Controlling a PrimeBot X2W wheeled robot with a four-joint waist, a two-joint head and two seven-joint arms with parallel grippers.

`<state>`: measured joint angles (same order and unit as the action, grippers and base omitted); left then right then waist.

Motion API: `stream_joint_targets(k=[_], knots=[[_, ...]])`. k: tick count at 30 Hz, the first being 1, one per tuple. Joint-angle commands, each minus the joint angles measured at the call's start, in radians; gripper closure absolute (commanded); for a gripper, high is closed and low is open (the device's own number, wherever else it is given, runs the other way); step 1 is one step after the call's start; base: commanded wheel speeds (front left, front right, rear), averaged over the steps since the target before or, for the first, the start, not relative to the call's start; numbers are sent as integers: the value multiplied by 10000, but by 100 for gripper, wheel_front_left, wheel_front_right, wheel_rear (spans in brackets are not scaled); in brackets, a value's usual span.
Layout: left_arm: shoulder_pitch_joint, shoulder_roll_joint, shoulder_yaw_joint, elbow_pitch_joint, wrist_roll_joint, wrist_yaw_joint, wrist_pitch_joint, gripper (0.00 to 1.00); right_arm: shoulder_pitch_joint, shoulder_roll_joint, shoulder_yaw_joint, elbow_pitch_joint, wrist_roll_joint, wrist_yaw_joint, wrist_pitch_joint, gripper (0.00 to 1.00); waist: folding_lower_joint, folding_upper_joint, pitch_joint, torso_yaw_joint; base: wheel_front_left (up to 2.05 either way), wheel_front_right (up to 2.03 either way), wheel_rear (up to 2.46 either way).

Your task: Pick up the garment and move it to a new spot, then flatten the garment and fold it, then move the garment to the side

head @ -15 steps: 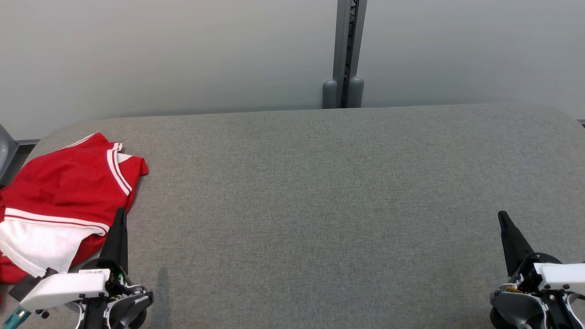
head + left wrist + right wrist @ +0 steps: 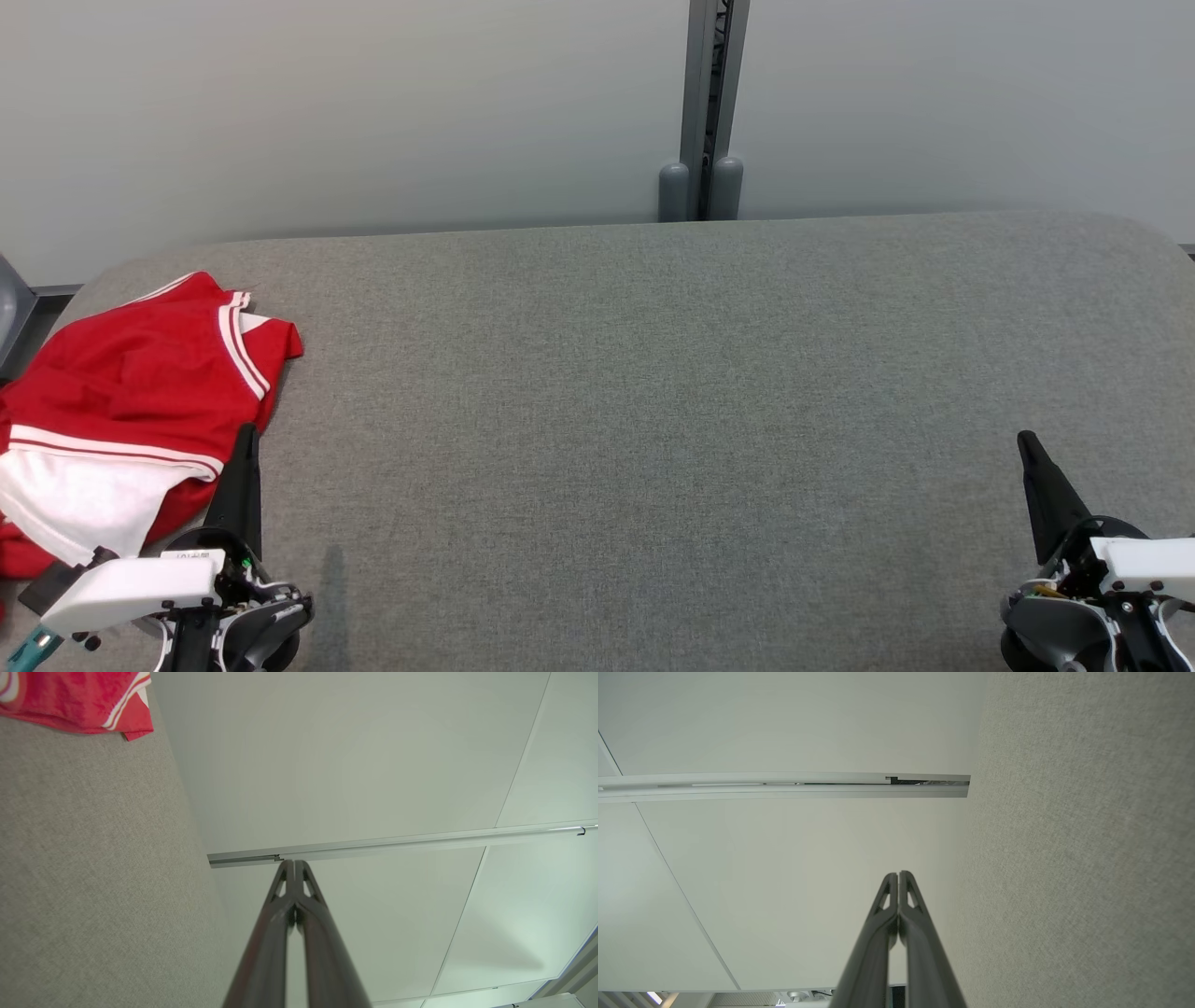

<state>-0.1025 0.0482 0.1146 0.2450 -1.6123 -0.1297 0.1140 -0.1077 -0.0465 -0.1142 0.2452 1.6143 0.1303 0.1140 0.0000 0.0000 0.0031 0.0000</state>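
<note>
A red garment with white stripes and a white panel lies crumpled at the left end of the grey cloth-covered table, its far left side cut off by the frame. We see the left end effector at the table's near left corner. Its two dark fingers are pressed together with nothing between them, and the tip is held well above the table, in view by the garment's right edge. It does not touch the cloth. The right end effector hangs over the table's near right corner, fingers likewise together and empty, well apart from the garment. Beyond the table's far edge stands a pale wall, split by a grey post behind the table's middle.
</note>
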Motion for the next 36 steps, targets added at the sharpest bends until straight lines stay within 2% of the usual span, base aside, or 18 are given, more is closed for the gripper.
stream_joint_targets(k=[1,36], knots=[[-137,31,20,0,-10,-44,25,100,-39,-62,0,20,-31,9,11,100,0,0,0,0,0,0,0],[-138,31,19,-1,-10,-44,25,100,-39,-63,0,19,-32,9,11,100,0,0,0,0,0,0,0]])
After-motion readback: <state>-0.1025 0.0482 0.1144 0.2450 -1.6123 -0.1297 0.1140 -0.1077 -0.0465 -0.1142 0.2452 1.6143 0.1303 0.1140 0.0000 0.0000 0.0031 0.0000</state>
